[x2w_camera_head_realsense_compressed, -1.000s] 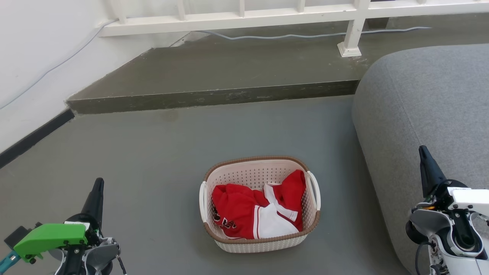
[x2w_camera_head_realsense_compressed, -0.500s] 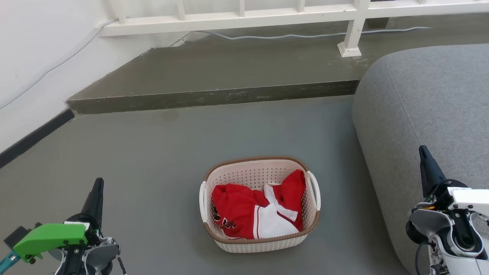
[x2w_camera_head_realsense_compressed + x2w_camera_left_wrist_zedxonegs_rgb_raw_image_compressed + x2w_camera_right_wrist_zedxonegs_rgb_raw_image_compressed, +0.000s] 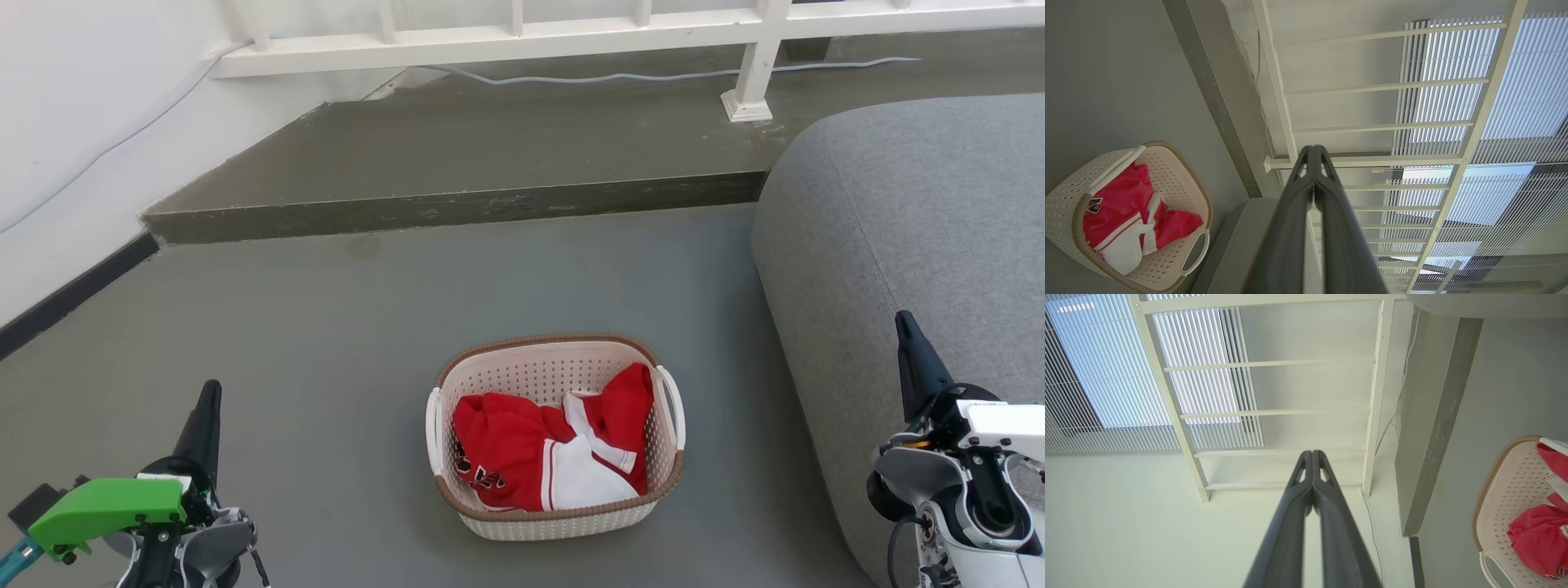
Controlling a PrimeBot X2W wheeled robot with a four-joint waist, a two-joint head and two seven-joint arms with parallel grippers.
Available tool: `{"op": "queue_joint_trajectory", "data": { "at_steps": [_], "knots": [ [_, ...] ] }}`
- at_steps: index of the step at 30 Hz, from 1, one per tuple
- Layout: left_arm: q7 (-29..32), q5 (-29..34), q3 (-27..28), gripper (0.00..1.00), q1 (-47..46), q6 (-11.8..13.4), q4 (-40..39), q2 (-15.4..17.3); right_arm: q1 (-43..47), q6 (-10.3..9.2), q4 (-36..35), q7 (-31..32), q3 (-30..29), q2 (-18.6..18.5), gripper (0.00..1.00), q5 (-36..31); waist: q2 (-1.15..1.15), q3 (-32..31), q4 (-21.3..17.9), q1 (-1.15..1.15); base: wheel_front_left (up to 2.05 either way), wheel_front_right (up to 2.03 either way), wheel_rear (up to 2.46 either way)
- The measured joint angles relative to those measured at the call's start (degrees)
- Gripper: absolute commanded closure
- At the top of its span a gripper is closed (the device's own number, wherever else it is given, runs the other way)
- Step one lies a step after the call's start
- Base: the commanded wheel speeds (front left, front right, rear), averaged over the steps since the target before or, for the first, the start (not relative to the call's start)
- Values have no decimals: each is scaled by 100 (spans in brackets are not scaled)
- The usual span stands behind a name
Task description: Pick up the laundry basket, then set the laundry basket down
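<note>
Two white side handles stood at the short ends of the basket, which sat upright on the grey floor with a loose heap of red and white clothes inside. I judged it light. The thin perforated plastic looked stiff enough to keep its shape, but likely to flex or tip if lifted by one end, and the soft load could shift. The handles looked the best hold, one for each gripper, or failing that the brown rim.

The basket lay ahead of the robot and between its arms, well apart from both. The left gripper hung low to the basket's left. The right gripper was to its right, over the edge of the grey sofa. Each pointed forward, past the basket rather than at it. In the wrist views both pairs of fingers were pressed together and held nothing. Beyond the basket ran a low step and a white railing.
</note>
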Motion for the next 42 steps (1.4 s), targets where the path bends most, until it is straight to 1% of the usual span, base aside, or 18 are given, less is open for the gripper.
{"op": "queue_joint_trajectory", "data": {
  "at_steps": [42],
  "knots": [
    [0,0,5,100,0,0,-1,0,2,0,-8,0,3,1,100,18,0,0,0,0,0,0,0]
  ]
}}
